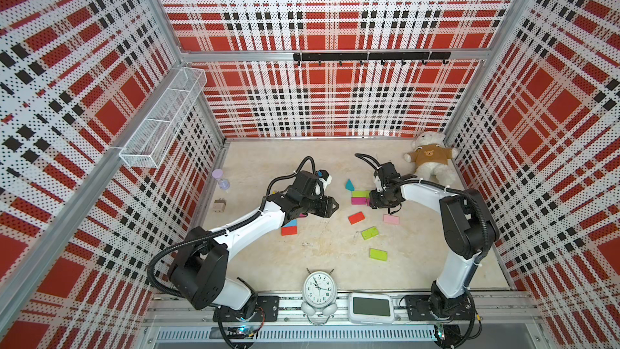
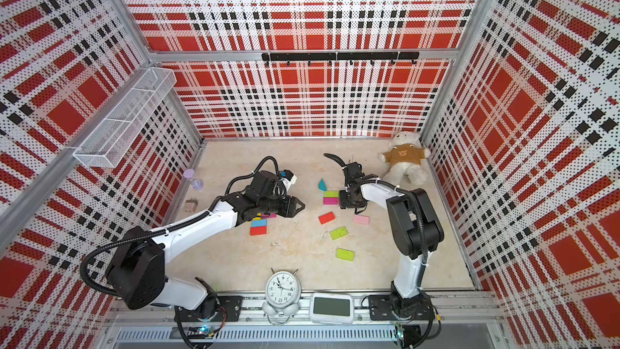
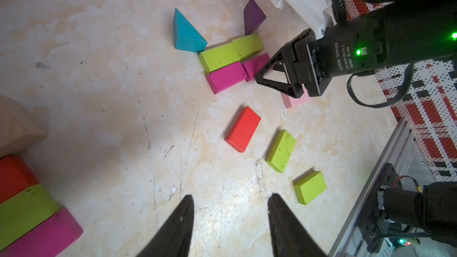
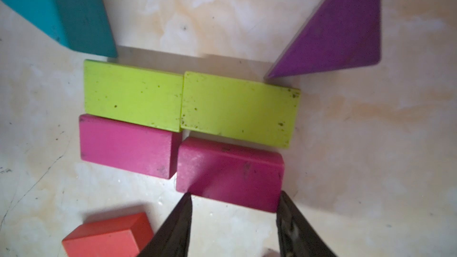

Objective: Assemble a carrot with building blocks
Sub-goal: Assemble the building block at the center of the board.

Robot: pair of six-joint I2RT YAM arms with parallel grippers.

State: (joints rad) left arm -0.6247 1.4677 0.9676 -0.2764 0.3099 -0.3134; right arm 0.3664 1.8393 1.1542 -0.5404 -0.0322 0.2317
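My right tool (image 4: 235, 195), spread, has its tips at the long edge of the skewed magenta block (image 4: 230, 174), midway across the counter (image 1: 268, 263). The block's length spans their gap. My left tool (image 3: 231, 197), spread and empty, is farther.

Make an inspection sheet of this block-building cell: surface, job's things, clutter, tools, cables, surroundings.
Surface: beige marbled tabletop, scratched.
Job's things: two lime rectangular blocks and two magenta rectangular blocks form a two-by-two patch, teal wedge and purple wedge beside it; red block, pink block, two loose lime blocks; more blocks partly under the left arm.
Clutter: white teddy bear, lilac sand timer, tan plug-like cube, white alarm clock, white digital display.
Tools: left tool open, empty; right tool open, tips at a magenta block's edge.
Cables: black corrugated hoses loop along both arms.
Surroundings: plaid perforated walls, white mesh basket, black hook rail.
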